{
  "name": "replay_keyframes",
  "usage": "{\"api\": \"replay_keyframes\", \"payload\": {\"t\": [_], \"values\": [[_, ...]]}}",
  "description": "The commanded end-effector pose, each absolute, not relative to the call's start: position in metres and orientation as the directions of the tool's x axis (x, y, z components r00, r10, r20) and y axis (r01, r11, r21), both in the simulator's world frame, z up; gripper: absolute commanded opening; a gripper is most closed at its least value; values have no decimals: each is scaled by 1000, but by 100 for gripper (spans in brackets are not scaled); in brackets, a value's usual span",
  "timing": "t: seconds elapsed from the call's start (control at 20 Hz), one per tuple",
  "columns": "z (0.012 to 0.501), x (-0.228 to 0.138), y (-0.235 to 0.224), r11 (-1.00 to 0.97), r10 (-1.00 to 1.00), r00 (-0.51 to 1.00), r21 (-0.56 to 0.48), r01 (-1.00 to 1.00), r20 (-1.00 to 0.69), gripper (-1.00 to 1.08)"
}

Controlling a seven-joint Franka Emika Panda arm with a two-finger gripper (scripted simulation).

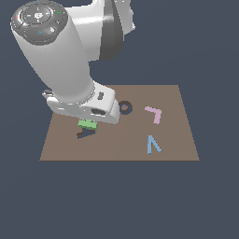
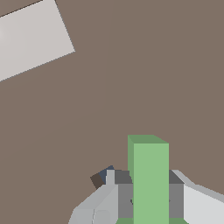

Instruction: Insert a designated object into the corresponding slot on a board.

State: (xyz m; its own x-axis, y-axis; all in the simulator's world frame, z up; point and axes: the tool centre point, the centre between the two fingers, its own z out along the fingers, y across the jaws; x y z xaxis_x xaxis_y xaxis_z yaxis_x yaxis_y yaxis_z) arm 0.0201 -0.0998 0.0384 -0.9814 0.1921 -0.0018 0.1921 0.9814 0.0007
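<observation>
The light-green T-shaped block (image 1: 87, 124) shows under the arm's hand on the exterior view's left part of the brown board (image 1: 172, 140). In the wrist view the green block (image 2: 150, 183) stands between the grey fingers (image 2: 120, 199), and my gripper (image 2: 151, 201) is shut on it. The dark navy T-shaped slot (image 1: 86, 133) lies on the board just in front of and below the block; a small corner of the slot (image 2: 103, 176) peeks out beside the fingers. In the exterior view the fingers are hidden by the hand.
A dark ring shape (image 1: 125, 108) lies near the board's middle. A pink L-shaped piece (image 1: 154, 113) and a blue V-shaped piece (image 1: 152, 144) lie toward the exterior view's right. A pale grey rectangle (image 2: 30, 37) shows in the wrist view.
</observation>
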Motion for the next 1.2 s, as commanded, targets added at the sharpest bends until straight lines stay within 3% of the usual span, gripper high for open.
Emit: {"api": "replay_keyframes", "payload": {"t": [0.0, 0.55, 1.15], "values": [[39, 23, -104, 994, 106, -994, 1, 106, -2, -100], [40, 35, -115, 986, -168, -986, 0, -168, -2, -100], [40, 43, -118, 953, -302, -953, 0, -302, -1, -100]]}}
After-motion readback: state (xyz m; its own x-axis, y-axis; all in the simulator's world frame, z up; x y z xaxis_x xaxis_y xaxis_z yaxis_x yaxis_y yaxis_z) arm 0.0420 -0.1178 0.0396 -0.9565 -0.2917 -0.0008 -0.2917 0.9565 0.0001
